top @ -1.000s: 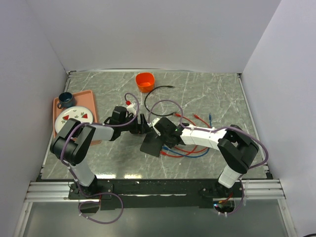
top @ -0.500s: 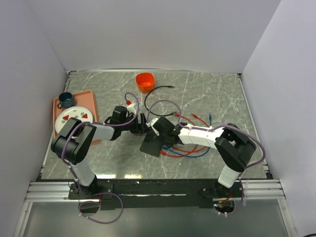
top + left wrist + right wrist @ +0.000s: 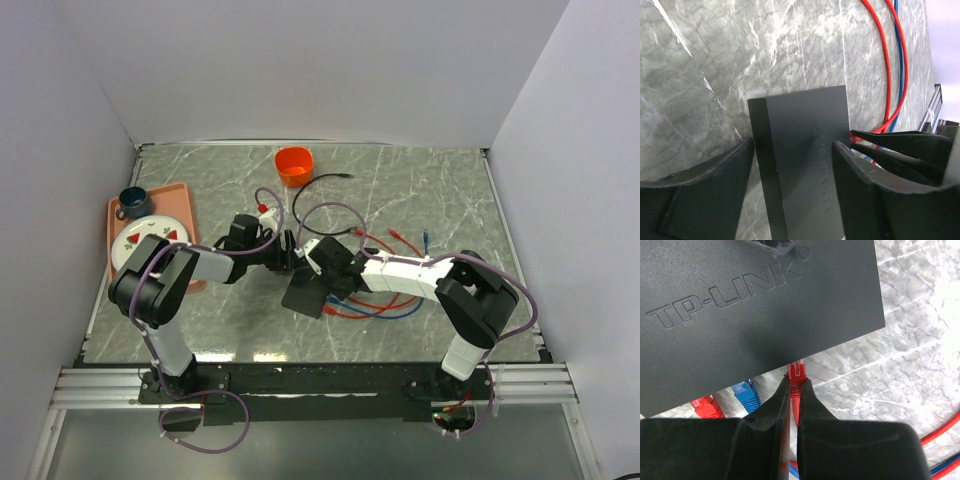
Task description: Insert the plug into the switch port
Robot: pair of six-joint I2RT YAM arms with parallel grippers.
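Right wrist view has the right end effector pinched almost shut on the red plug, holding it just behind its tip. That tip sits at the near edge of the black switch box, touching or just short, I cannot tell which. The switch port lies in that edge, out of sight. A blue plug and a second red plug lie beside the same edge. Left wrist view shows the left end effector spread wide astride the box, a finger at each side; whether they press it I cannot tell. The plug looks light, hard and small, its latch tab probably easy to snap, its cable springy, so a hold close behind the tip suits it. The box likely slides on the smooth surface and wants bracing.
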